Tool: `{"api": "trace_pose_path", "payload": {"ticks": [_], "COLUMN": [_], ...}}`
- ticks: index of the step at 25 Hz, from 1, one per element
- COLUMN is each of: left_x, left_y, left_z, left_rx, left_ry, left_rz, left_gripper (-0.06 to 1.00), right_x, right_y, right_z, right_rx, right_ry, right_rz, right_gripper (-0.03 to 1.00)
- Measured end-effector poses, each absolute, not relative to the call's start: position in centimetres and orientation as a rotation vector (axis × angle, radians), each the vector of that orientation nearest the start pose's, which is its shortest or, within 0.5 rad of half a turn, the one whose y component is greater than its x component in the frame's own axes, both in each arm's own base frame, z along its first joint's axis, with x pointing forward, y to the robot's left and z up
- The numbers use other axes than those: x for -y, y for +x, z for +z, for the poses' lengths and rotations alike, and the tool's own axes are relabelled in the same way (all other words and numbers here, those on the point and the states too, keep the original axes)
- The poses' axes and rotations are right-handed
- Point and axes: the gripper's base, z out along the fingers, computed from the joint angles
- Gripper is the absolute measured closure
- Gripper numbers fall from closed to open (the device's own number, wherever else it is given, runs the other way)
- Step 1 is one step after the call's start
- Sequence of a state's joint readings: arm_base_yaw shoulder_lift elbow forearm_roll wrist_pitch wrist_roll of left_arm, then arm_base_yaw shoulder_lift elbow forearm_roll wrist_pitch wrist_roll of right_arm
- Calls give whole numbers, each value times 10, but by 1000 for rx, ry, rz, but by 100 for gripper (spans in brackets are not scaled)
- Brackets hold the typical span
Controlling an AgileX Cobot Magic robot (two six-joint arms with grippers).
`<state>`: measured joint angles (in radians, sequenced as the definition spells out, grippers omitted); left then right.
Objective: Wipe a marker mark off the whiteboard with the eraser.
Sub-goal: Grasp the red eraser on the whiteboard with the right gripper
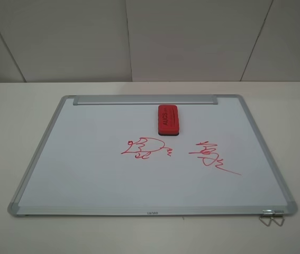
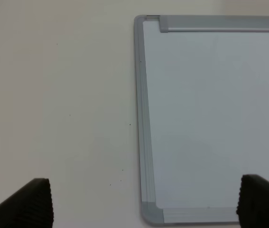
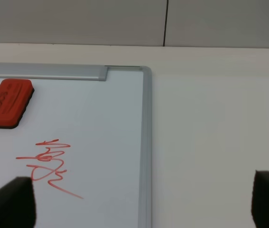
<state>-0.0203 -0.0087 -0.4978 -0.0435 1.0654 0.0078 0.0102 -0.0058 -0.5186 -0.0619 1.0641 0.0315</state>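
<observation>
The whiteboard (image 1: 86,164) lies flat on the table, its silver tray bar (image 1: 144,100) along the far edge. A red eraser (image 1: 167,119) with dark lettering rests on the board just below that bar. The red loopy marker mark (image 1: 144,147) sits in the board's middle, close in front of the eraser. My left gripper (image 2: 143,202) is open, hovering over the board's near left corner (image 2: 151,214). My right gripper (image 3: 143,202) is open too, above the board's right edge (image 3: 146,142); its view shows the eraser (image 3: 7,102). Neither gripper appears in the exterior high view.
A spiky red scribble with a long straight tail (image 1: 211,156) lies right of the loopy mark, seen also as the spiky scribble (image 3: 49,166) in the right wrist view. A metal clip (image 1: 272,216) hangs at the board's near right corner. A pale table (image 1: 12,121) surrounds the board.
</observation>
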Motion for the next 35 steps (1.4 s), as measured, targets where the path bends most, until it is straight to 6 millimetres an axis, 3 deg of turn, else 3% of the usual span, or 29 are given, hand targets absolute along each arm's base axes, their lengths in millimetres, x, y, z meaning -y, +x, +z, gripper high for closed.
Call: {"api": "trace_pose_path", "payload": {"ticks": [18, 25, 35], "left_x": [3, 3, 3], "left_y": [-6, -6, -6], "left_z": [276, 276, 276], "left_rx": [-2042, -2042, -2042], "left_ry": [31, 31, 31], "left_rz": [-60, -60, -60], "left_gripper": [17, 17, 17], "right_x": [5, 2, -16], "right_y": [-2, 55, 177], "right_z": [282, 275, 262], "right_rx": [-2064, -2410, -2699], "right_ry": [24, 20, 45], "right_rz": [-49, -19, 156], "right_gripper": [14, 14, 14]}}
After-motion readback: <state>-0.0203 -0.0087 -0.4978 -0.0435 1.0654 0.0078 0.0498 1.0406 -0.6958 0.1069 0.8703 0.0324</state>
